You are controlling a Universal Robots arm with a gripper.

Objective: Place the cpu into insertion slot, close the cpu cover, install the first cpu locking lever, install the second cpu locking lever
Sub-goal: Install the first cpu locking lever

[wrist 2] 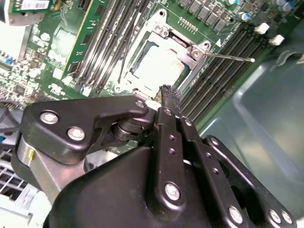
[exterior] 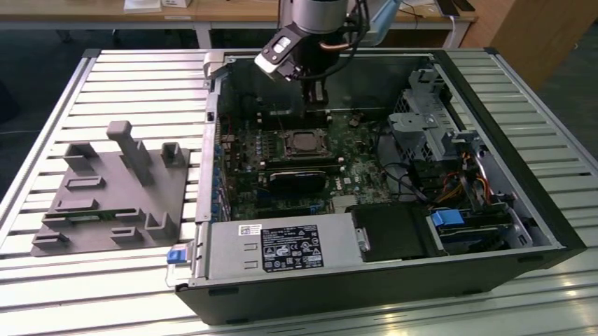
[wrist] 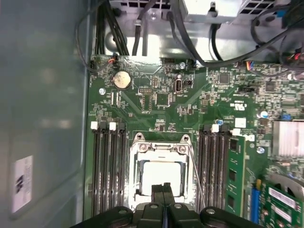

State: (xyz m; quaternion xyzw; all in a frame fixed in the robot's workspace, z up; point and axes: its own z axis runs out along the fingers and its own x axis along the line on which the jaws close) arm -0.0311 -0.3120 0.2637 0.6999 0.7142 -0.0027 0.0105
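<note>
The cpu (wrist: 161, 176) (wrist 2: 160, 64) lies in the insertion slot (exterior: 304, 143) on the green board, its pale metal top showing. The cpu cover (wrist: 160, 148) (wrist 2: 167, 34) lies flat around it as a silvery frame. One thin locking lever (wrist 2: 230, 57) (wrist: 194, 164) sticks out free beside the socket. My gripper (wrist: 164, 188) (wrist 2: 167, 93) (exterior: 316, 99) hangs just above the socket's edge. Its black fingers are shut together with nothing between them.
The board sits inside an open computer case (exterior: 523, 231) on a slatted table. Memory slots (wrist: 108, 166) flank the socket on both sides. A black block (exterior: 297, 180), a grey power box (exterior: 280, 248), cables (exterior: 425, 185) and a grey fixture (exterior: 112, 189) are around.
</note>
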